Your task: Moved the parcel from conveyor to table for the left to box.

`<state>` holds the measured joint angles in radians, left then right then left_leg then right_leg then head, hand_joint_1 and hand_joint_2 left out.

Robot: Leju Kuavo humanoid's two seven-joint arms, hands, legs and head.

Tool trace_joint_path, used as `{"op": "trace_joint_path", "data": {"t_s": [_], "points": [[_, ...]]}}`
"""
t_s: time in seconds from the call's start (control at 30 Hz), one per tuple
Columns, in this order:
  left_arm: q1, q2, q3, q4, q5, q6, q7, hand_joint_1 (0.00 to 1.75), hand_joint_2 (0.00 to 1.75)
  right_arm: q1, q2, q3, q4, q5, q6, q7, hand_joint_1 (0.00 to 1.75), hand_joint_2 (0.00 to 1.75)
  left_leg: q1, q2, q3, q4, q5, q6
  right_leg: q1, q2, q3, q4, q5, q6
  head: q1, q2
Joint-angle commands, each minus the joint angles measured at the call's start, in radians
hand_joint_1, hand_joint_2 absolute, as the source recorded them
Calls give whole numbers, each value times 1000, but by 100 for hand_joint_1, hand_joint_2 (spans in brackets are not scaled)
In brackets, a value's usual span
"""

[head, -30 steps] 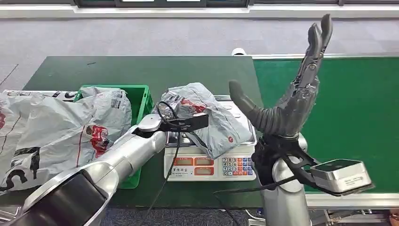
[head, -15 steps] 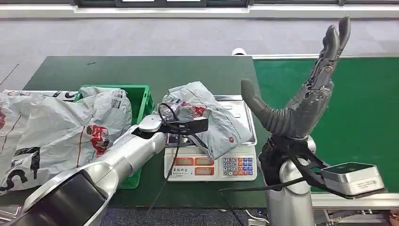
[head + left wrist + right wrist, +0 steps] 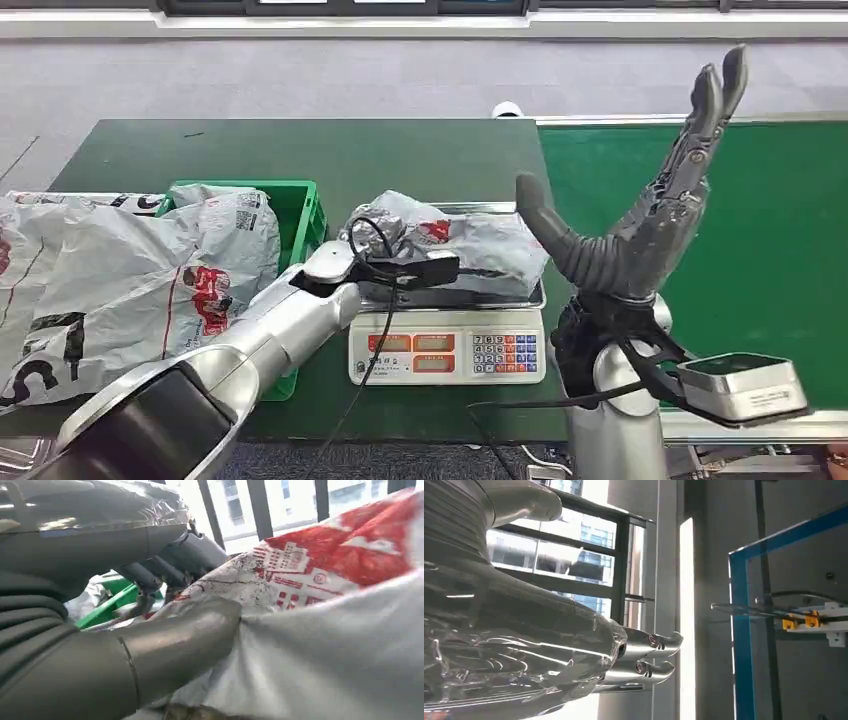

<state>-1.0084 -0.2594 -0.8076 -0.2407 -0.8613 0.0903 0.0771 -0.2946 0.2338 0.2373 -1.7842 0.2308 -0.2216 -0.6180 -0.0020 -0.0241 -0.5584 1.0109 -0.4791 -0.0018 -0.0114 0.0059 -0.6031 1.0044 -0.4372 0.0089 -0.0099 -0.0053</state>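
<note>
The grey plastic parcel (image 3: 480, 245) with red print lies flat on the pan of the weighing scale (image 3: 450, 352) on the dark green table (image 3: 300, 150). My left arm reaches to its near left end. In the left wrist view my left hand (image 3: 170, 645) grips a fold of the parcel (image 3: 325, 630), thumb on one side and dark fingers (image 3: 165, 570) curled over the other. My right hand (image 3: 640, 230) is raised upright near the conveyor's left edge, fingers spread, holding nothing. Its silvery back (image 3: 524, 630) shows in the right wrist view.
A green crate (image 3: 300, 200) stands left of the scale, with a heap of grey parcels (image 3: 120, 270) spilling over it and the table's left side. The green conveyor belt (image 3: 770, 230) runs along the right. A cable loops over my left wrist.
The parcel, its near corner hanging over the scale's front before, is now gripped and turned on the scale pan. My left wrist has shifted slightly right. My right hand drifted a little right and down.
</note>
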Motion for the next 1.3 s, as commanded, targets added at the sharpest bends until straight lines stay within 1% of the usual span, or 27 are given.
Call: {"op": "trace_joint_path", "data": {"t_s": [0.03, 0.17, 0.2, 0.23, 0.3, 0.37, 0.43, 0.47, 0.5, 0.57, 0.63, 0.7, 0.77, 0.8, 0.83, 0.87, 0.93, 0.97, 1.07, 1.2, 1.23, 1.3], "points": [[-38, -13, 221, -18, 1, 161, -70, 175, 175, -3, -26, -14, 12, 16, -26, 17, 0, 175, 1, 1, 0, 0, 0, -1, 1, -1, 1, -1, 0, 0, 0, 0], [-48, 0, 255, -28, -3, 174, -82, 175, 175, -4, -27, -15, 15, 16, -30, 19, 0, 175, 1, 3, 1, -1, 0, -1, 1, 1, 1, -2, 1, -1, 0, 0], [-47, 5, 281, -38, 5, 215, -85, 175, 175, -4, -28, -14, 17, 11, -26, 21, 0, 175, 1, 2, 0, 0, 0, -1, 1, 0, 0, -1, 0, 0, 0, 0], [-54, 15, 319, -39, 12, 261, -99, 175, 175, -5, -28, -19, 22, -2, -21, 23, 0, 175, 1, 3, 1, -1, 0, -1, 1, 1, 1, -2, 1, -1, 0, 0], [-71, 56, 405, -59, 34, 327, -127, 175, 175, -5, -25, -50, 31, -46, -14, 14, 0, 175, 1, 5, 0, -1, 0, -1, 1, 2, 0, -1, 1, -1, 0, 0], [-80, 77, 427, -62, 30, 306, -147, 175, 175, -2, -29, -68, 31, -59, -2, 4, 0, 175, 1, 4, -1, 0, -1, -1, 1, 2, -1, 0, 1, -1, 0, 0], [-80, 77, 427, -62, 30, 306, -147, 175, 175, -2, -29, -68, 31, -59, -2, 4, 0, 175, 2, 6, 1, 0, -1, -1, 2, 4, 0, -1, 1, -1, 0, 0], [-80, 77, 427, -62, 30, 306, -147, 175, 175, -2, -29, -68, 31, -59, -2, 4, 0, 175, 2, 6, 1, 0, 0, -1, 2, 3, 0, -1, 1, -1, 0, 0], [-70, 79, 460, -73, 38, 369, -144, 175, 175, 10, -21, -98, 17, -78, -23, -4, 0, 175, 1, 5, 1, -1, 0, -1, 1, 3, 0, -1, 1, -1, 0, 0], [-76, 114, 527, -77, 64, 364, -150, 175, 175, 45, -33, -183, -20, -145, -42, -32, 0, 175, 1, 3, 1, -1, 0, -1, 1, 1, 1, -1, 0, -1, 0, 0], [-82, 146, 562, -78, 56, 377, -153, 175, 175, 80, -39, -272, -44, -179, -46, -49, 0, 175, 2, 3, 2, -2, 0, -1, 2, 0, 2, -3, 1, -1, 0, 0], [-85, 175, 602, -79, 51, 399, -151, 175, 175, 128, -49, -358, -59, -241, -14, -70, 0, 175, 2, 1, 1, -1, 0, -1, 2, -1, 2, -2, 0, 0, 0, 0], [-87, 187, 638, -77, 41, 401, -165, 175, 175, 161, -43, -418, -74, -268, 42, -80, 0, 175, 2, 4, 4, -3, 0, -1, 2, 2, 4, -5, 1, 0, 0, 0], [-87, 193, 657, -77, 40, 410, -166, 175, 175, 181, -38, -443, -90, -271, 49, -80, 0, 175, 2, 4, 5, -5, 0, -1, 2, 0, 6, -6, 1, 0, 0, 0], [-84, 204, 701, -82, 51, 422, -179, 175, 175, 213, -36, -473, -117, -283, 65, -80, 0, 175, 3, 4, 6, -6, 1, -2, 3, 0, 7, -7, 1, -1, 0, 0], [-83, 215, 720, -84, 58, 427, -185, 175, 175, 232, -36, -488, -136, -297, 81, -80, 0, 175, 2, 4, 3, -2, 0, -1, 2, 1, 3, -3, 0, -1, 0, 0], [-85, 232, 753, -82, 57, 434, -191, 175, 175, 262, -24, -516, -160, -287, 101, -80, 0, 175, 3, 1, 3, -3, 0, -2, 3, -2, 4, -4, -1, -1, 0, 0], [-88, 239, 773, -81, 49, 434, -196, 175, 175, 276, -15, -526, -170, -274, 97, -80, 0, 175, 2, 0, 4, -4, 0, -2, 2, -3, 5, -4, -1, -1, 0, 0], [-84, 262, 828, -87, 50, 450, -199, 175, 175, 297, -15, -533, -164, -263, 87, -80, 0, 175, 2, 5, 2, -2, -2, -1, 2, 2, 1, -2, -1, -1, 0, 0], [-47, 298, 897, -99, 59, 459, -231, 175, 175, 288, -28, -528, -136, -241, 63, -80, 0, 175, 2, 9, 4, -4, -1, -2, 2, 6, 1, -3, 0, -2, 0, 0], [-41, 302, 903, -101, 60, 458, -240, 175, 175, 287, -29, -528, -134, -241, 62, -80, 0, 175, 1, 8, 2, -2, -1, -2, 1, 5, 0, -1, 0, -1, 0, 0], [-37, 304, 906, -101, 61, 459, -245, 175, 175, 286, -30, -528, -134, -241, 62, -80, 0, 175, 1, 10, 4, -4, -1, -2, 1, 6, 1, -3, 1, -1, 0, 0]]}}
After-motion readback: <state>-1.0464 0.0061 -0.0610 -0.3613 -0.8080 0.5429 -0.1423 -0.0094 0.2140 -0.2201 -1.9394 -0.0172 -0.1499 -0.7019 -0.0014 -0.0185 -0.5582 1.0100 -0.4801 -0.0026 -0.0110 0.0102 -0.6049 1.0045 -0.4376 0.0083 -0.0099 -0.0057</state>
